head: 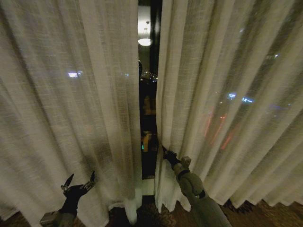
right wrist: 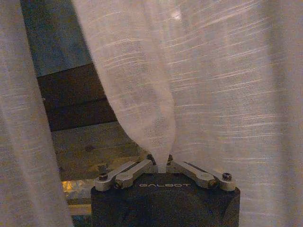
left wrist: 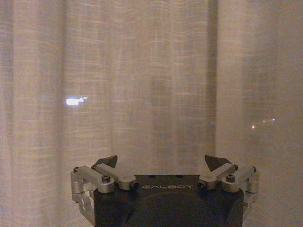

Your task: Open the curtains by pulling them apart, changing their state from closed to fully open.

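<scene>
Two sheer off-white curtains hang to the floor, the left curtain (head: pixel 71 109) and the right curtain (head: pixel 227 104), with a narrow dark gap (head: pixel 149 94) between them. My right gripper (head: pixel 164 151) is shut on the inner edge of the right curtain, low down; in the right wrist view the fabric (right wrist: pixel 156 118) bunches into a pinch between its fingers, at the right gripper (right wrist: pixel 160 165). My left gripper (head: pixel 79 178) stands open in front of the left curtain, near the floor, holding nothing. In the left wrist view the left gripper (left wrist: pixel 161 163) faces the pleated fabric (left wrist: pixel 151 85), fingertips wide apart.
Through the gap shows a dark window with a ceiling lamp's reflection (head: pixel 144 41) and city lights. A window sill (right wrist: pixel 94 146) runs behind the curtains. Patterned carpet (head: pixel 255 213) lies at the curtains' hem.
</scene>
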